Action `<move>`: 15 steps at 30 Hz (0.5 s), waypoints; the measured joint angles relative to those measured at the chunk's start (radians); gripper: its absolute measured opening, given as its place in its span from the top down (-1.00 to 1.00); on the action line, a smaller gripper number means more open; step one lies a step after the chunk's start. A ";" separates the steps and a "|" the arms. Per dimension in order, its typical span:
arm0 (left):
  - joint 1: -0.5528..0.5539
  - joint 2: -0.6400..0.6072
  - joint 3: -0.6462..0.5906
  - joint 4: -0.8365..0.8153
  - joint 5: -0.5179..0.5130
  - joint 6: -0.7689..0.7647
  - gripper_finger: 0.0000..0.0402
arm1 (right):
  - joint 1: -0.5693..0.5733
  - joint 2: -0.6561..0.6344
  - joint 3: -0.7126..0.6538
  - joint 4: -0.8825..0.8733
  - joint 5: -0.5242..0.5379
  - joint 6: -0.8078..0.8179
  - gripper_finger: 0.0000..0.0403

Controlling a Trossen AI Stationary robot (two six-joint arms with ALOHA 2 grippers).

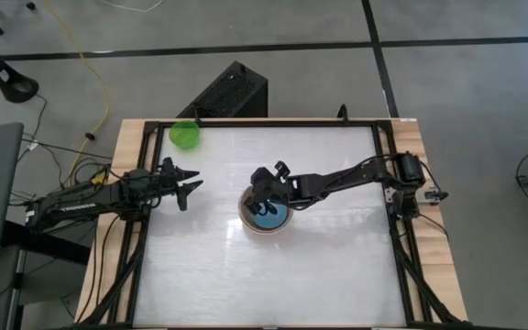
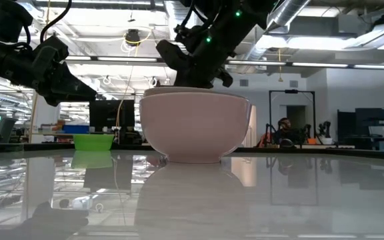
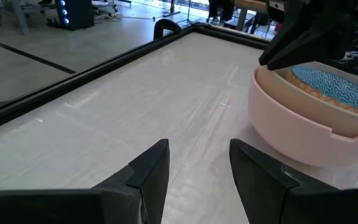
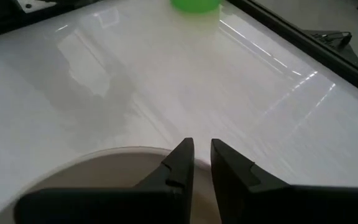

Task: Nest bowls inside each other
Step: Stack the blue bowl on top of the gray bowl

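Note:
Near the table's middle stands a stack of nested bowls. The pink-salmon bowl (image 3: 291,127) is outermost in the left wrist view. The grey-beige bowl (image 3: 278,84) sits inside it, and the small light blue bowl (image 1: 271,218) (image 3: 334,87) sits innermost. My right gripper (image 1: 262,203) (image 4: 202,149) slants down over the stack's left rim, its fingers nearly together. The bright green bowl (image 1: 185,136) (image 2: 93,141) rests on its base at the far left corner. My left gripper (image 1: 191,188) (image 3: 197,155) hovers open to the left of the stack, with nothing between its fingers. My right gripper is on the grey-beige bowl's rim (image 4: 160,151) at the stack's left side. One finger (image 4: 176,168) is over the grey inside and the other (image 4: 229,168) is outside. The fingers slant down from the table's right. The stack stands upright on the table. The fingers hide whether other nested rims lie between them.
Black frame rails (image 1: 388,174) edge the white tabletop (image 1: 273,284), which has free room on the near side and the right. A black box (image 1: 232,92) stands beyond the far edge. In the low view, a person (image 2: 284,128) sits in the room behind.

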 joint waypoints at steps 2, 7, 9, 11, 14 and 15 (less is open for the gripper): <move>0.000 0.000 0.000 0.000 0.000 0.000 0.22 | -0.004 0.000 0.000 -0.003 -0.017 0.000 0.63; 0.000 0.000 0.000 0.000 0.000 0.000 0.22 | -0.016 0.000 0.000 -0.007 -0.045 0.001 0.63; 0.000 0.000 0.000 0.000 0.000 0.000 0.22 | -0.018 0.000 0.000 -0.006 -0.045 0.001 0.63; 0.000 0.000 0.000 0.000 0.000 0.000 0.22 | -0.023 0.000 0.000 -0.002 -0.045 0.000 0.63; 0.000 0.000 0.000 0.000 0.000 0.000 0.22 | -0.023 0.000 0.000 -0.001 -0.047 0.000 0.63; 0.000 0.000 0.000 0.000 0.000 0.000 0.22 | -0.023 0.000 0.000 -0.001 -0.052 0.000 0.63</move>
